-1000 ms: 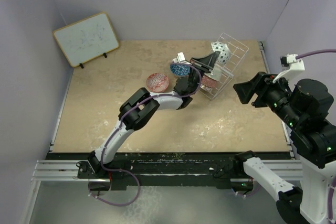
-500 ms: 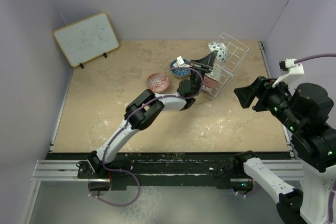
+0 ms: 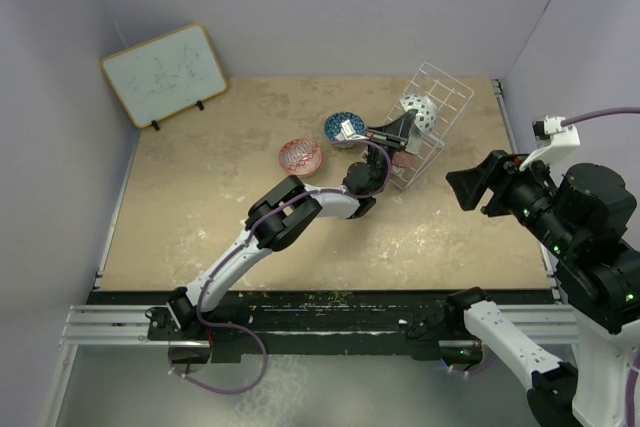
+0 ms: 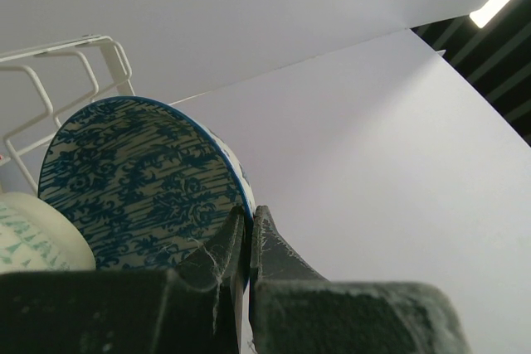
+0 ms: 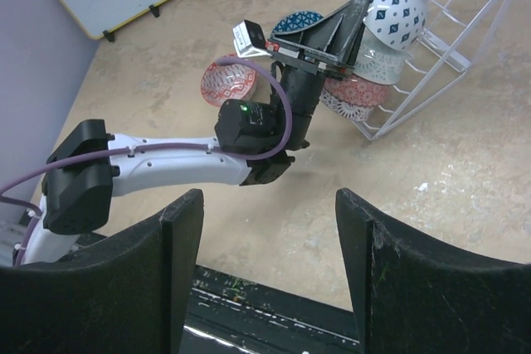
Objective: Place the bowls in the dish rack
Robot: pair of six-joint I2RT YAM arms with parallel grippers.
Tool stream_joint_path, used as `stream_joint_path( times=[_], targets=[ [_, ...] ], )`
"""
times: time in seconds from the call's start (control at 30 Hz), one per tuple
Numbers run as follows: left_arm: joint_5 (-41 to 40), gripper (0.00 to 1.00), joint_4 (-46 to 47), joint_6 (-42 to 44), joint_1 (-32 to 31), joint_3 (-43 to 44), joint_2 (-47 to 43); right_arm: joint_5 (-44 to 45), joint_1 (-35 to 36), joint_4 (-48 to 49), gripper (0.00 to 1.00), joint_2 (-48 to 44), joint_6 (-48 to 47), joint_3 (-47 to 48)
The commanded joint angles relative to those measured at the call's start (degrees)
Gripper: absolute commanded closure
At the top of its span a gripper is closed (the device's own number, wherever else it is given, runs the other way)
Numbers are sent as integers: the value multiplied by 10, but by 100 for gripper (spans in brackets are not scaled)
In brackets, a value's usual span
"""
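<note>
1. On the right half of the surface (image 3: 200,227), the left fingers (image 4: 224,250) are clamped together on the rim of the blue-inside bowl (image 4: 141,176). They hold it on edge at the open side of the dish rack (image 3: 450,97).
2. It sits over the stacked bowls (image 5: 365,72) leaning in the rack. I cannot tell whether it touches them.
3. The red bowl (image 3: 300,156) and the dark blue bowl (image 3: 343,128) stand on the surface left of the rack, near each other but apart.
4. The right fingers (image 5: 178,279) are spread apart and empty, well away from the rack.
5. Handling (judgement): glazed ceramic, so stiff, likely slippery, and prone to chipping on wire or on other bowls. The rim is the best hold, one finger inside and one outside.
6. Risk (judgement): a bowl let go on edge may slide off the stack, so it should be seated before release.
</note>
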Motion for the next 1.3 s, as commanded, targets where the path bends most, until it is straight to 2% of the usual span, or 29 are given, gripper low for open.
stream_joint_path(
  times=[0.0, 0.27, 0.47, 1.03, 1.17, 1.27],
  targets=[
    [-9, 100, 105, -27, -6, 17, -10, 0, 4, 3, 32, -8, -8, -4],
    [-29, 100, 106, -26, -12, -25, -33, -4, 4, 3, 32, -13, -6, -8],
    [-41, 100, 74, -21, -17, -57, -63, -5, 4, 5, 32, -15, -6, -10],
    [-44, 100, 15, -65, -17, -27, -48, -6, 5, 11, 32, -15, -10, -20],
    [-39, 88, -16, -81, -17, -23, -48, -7, 5, 11, 32, -16, -11, -23],
    [-35, 84, -31, -91, -17, -17, -43, -5, 5, 13, 32, -17, -11, -29]
  ],
)
